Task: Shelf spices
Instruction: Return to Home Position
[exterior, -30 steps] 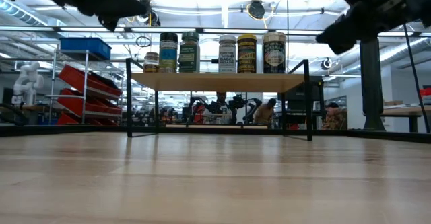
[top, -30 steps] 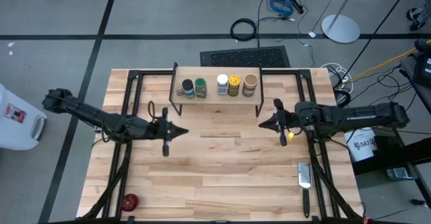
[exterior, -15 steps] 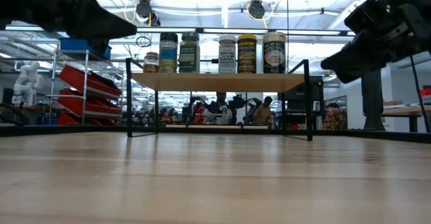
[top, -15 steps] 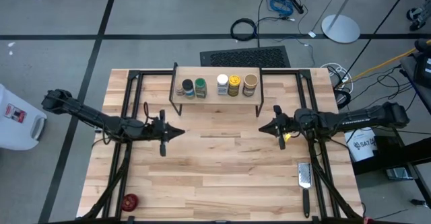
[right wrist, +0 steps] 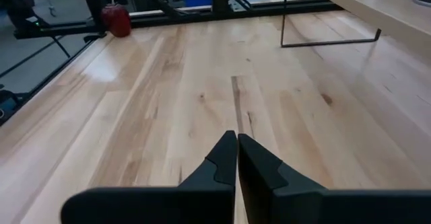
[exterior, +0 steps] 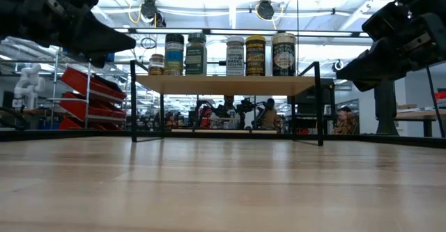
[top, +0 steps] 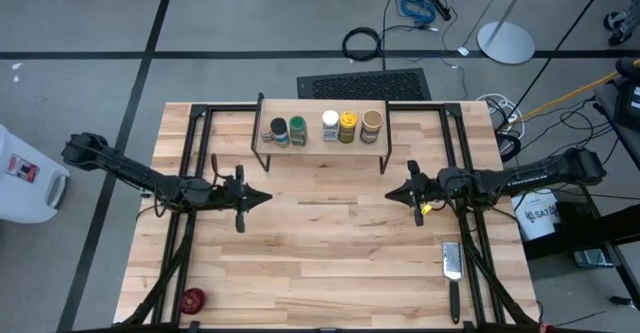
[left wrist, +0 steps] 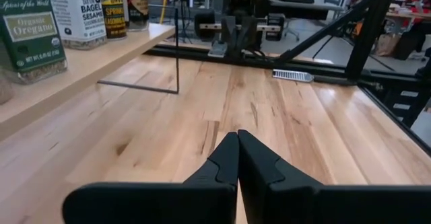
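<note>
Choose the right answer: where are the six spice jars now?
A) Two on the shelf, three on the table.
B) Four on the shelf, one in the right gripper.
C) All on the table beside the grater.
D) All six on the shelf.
D: all six spice jars stand in a row on the shelf, and the left gripper and right gripper are both shut and empty.

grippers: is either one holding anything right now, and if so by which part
Nothing is held. The left gripper and the right gripper are both shut on empty air above the table; the six spice jars stand on the shelf.
</note>
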`<state>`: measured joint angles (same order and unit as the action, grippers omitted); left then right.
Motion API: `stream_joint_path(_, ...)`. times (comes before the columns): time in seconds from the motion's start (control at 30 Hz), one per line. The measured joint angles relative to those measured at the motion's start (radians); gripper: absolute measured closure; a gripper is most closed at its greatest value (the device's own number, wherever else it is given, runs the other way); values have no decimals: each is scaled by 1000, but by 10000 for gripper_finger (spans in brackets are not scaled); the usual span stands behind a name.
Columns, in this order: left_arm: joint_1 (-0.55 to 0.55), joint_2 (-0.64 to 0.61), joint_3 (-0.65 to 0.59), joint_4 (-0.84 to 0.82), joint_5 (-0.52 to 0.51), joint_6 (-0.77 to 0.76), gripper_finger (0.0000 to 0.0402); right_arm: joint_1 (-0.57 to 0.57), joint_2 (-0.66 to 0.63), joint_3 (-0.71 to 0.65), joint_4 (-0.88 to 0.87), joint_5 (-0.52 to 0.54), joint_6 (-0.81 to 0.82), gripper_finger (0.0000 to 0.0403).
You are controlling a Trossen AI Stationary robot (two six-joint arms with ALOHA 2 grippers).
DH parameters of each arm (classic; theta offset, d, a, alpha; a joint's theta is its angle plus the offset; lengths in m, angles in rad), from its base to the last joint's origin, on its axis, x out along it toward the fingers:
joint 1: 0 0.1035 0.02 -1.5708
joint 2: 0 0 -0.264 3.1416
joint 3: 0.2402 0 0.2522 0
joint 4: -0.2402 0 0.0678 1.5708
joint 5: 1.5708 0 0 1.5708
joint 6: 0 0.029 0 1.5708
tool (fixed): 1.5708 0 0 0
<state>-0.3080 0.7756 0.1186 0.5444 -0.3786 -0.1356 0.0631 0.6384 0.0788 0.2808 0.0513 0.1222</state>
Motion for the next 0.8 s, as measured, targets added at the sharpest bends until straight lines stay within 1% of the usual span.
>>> stream_joint_path(0.27,0,-1,-11,11,0,-3,396,2,0,-5,2,25,-11,403)
stream_joint_path(0.5,0,-1,-11,6,0,14,396,4,0,-63,63,32,10,403)
stream_joint_path(0.63,0,0,-11,-30,0,12,396,4,0,-67,44,31,14,403)
stream_joint_path(0.8,0,0,-11,-37,7,13,396,4,0,-67,30,28,20,403)
